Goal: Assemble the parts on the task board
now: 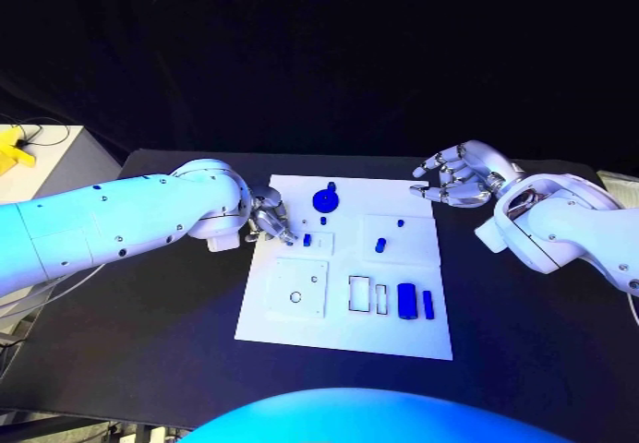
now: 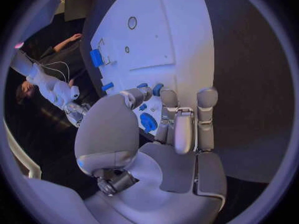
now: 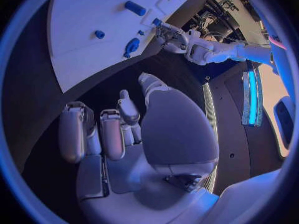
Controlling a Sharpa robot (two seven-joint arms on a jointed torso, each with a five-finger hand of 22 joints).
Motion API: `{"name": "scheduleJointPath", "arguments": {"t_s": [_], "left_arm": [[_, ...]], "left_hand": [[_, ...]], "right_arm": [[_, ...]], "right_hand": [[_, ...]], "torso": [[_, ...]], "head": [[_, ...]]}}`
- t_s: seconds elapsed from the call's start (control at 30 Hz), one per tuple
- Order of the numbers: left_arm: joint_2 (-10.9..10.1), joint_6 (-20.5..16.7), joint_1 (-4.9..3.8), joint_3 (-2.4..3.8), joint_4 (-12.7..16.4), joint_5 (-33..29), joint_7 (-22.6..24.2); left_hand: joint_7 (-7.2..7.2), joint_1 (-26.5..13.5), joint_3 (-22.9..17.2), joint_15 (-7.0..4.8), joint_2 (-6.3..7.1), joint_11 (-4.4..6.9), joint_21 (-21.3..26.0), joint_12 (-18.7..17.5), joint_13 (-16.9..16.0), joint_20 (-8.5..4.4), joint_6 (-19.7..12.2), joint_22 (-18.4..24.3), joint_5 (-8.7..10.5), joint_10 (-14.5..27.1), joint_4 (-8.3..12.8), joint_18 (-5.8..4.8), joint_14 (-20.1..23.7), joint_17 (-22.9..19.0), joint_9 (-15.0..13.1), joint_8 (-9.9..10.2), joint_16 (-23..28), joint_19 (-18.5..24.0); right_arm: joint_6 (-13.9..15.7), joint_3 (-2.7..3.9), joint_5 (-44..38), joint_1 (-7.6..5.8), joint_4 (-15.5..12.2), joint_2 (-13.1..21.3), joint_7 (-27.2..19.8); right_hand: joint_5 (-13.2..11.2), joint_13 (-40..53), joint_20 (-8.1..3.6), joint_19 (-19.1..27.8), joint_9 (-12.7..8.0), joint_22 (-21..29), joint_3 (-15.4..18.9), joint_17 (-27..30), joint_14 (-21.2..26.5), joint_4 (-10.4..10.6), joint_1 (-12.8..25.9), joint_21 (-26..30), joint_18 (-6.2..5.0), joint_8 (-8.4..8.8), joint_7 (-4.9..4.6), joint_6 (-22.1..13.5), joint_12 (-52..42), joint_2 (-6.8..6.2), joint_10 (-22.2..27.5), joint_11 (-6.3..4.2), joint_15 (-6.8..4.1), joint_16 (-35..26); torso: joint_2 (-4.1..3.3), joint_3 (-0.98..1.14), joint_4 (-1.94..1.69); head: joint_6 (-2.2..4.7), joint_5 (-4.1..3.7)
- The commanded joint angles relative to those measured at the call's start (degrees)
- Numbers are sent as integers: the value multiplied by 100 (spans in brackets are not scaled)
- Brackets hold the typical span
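The white task board (image 1: 343, 323) lies mid-table. My left hand (image 1: 271, 221) reaches over its left edge, and its thumb and fingers hover above a small blue peg (image 1: 307, 240) that stands on the board; the hand holds nothing. A round blue part (image 1: 326, 198) and a tiny blue part (image 1: 324, 221) lie just beyond. Another blue part (image 1: 381, 245) sits mid-board, and two blue blocks (image 1: 406, 301) lie near the front right. My right hand (image 1: 457, 175) hovers off the board's far right corner, fingers apart and holding nothing.
The board has a square raised plate with a ring (image 1: 298, 288) and rectangular slots (image 1: 361, 293) near its front. Black table (image 1: 533, 351) surrounds the board. A pale bench with a yellow object (image 1: 14, 146) stands at the far left.
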State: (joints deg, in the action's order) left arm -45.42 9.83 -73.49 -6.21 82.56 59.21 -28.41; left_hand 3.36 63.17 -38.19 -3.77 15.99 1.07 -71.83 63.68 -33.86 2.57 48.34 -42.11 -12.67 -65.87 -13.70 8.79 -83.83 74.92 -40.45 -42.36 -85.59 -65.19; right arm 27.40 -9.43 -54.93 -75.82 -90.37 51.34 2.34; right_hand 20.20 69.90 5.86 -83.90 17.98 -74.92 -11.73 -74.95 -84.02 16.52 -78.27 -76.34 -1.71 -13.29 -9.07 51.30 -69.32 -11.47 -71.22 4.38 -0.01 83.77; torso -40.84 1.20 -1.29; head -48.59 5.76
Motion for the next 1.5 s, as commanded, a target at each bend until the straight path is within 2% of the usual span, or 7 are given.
{"name": "scheduleJointPath", "arguments": {"t_s": [0.03,0.7,1.07,1.2,1.3,1.37,1.5], "left_arm": [[-20,17,31,-20,38,-37,33],[-198,-158,28,32,194,-62,33],[-420,-243,7,212,419,-319,66],[-491,-433,-10,277,487,-765,244],[-535,-667,-27,311,516,-1067,572],[-557,-973,-37,327,527,-1256,942],[-529,-1572,-42,336,507,-1214,1651]], "left_hand": [[19,59,611,-3,-28,-57,45,37,-31,18,49,17,12,-1,-254,-30,-292,244,4,48,38,-15],[26,-33,1849,3,-242,-65,72,43,-72,16,95,31,34,-13,-309,-23,-296,255,24,119,40,-36],[67,238,2073,27,-354,-98,194,-148,266,28,-30,284,-24,236,-305,15,-238,91,21,163,111,115],[245,441,2309,181,-443,-269,695,-352,558,148,-445,1207,-34,785,-308,158,130,-747,104,278,483,751],[349,520,2395,263,-482,-363,759,-393,598,206,-640,1237,-37,978,-309,159,246,-940,207,365,564,811],[495,731,2467,417,-551,-520,1084,-629,766,350,-925,1398,-56,1487,-311,158,1085,-2362,448,521,1316,1083],[666,1373,2112,552,-643,-672,1505,-958,1043,471,-1064,1632,-86,1929,-245,160,2015,-3708,750,650,2191,1291]], "right_arm": [[-25,0,-55,10,-4,3,-57],[-25,0,-55,32,8,3,-61],[-18,0,-55,47,20,6,-65],[-9,0,-55,53,29,3,-70],[-3,0,-55,57,39,0,-73],[7,0,-55,58,49,0,-80],[30,0,-55,60,65,-1,-94]], "right_hand": [[21,-5,-4,-194,-5,-1125,-22,-753,-322,2,49,32,-89,-9,-6,-37,13,8,33,-6,1,-34],[21,-5,-4,-194,-5,-1125,-22,-753,-322,2,49,32,-89,-9,-6,-37,13,8,33,-6,1,-34],[21,-5,-4,-194,-5,-1125,-22,-753,-322,2,49,32,-89,-9,-6,-37,13,8,33,-6,1,-34],[22,-18,-4,-190,-8,-1121,-35,-746,-318,2,59,51,-92,-15,-8,-51,22,1,44,-5,2,-41],[22,-18,-4,-190,-8,-1121,-35,-746,-318,2,59,51,-92,-15,-8,-51,22,1,44,-5,2,-41],[22,-18,-4,-190,-8,-1121,-35,-746,-318,2,59,51,-92,-15,-8,-51,22,1,44,-5,2,-41],[22,-37,-3,-180,-9,-1112,-37,-736,-314,2,62,84,-98,-17,-8,-54,40,-1,62,-4,2,-51]], "torso": [[-13,-1,8],[-5,2,0],[-13,-4,3],[-11,0,8],[-16,5,10],[-19,6,11],[-18,8,2]], "head": [[8,-4],[33,-16],[58,-13],[61,-10],[74,-18],[83,-28],[100,-59]]}}
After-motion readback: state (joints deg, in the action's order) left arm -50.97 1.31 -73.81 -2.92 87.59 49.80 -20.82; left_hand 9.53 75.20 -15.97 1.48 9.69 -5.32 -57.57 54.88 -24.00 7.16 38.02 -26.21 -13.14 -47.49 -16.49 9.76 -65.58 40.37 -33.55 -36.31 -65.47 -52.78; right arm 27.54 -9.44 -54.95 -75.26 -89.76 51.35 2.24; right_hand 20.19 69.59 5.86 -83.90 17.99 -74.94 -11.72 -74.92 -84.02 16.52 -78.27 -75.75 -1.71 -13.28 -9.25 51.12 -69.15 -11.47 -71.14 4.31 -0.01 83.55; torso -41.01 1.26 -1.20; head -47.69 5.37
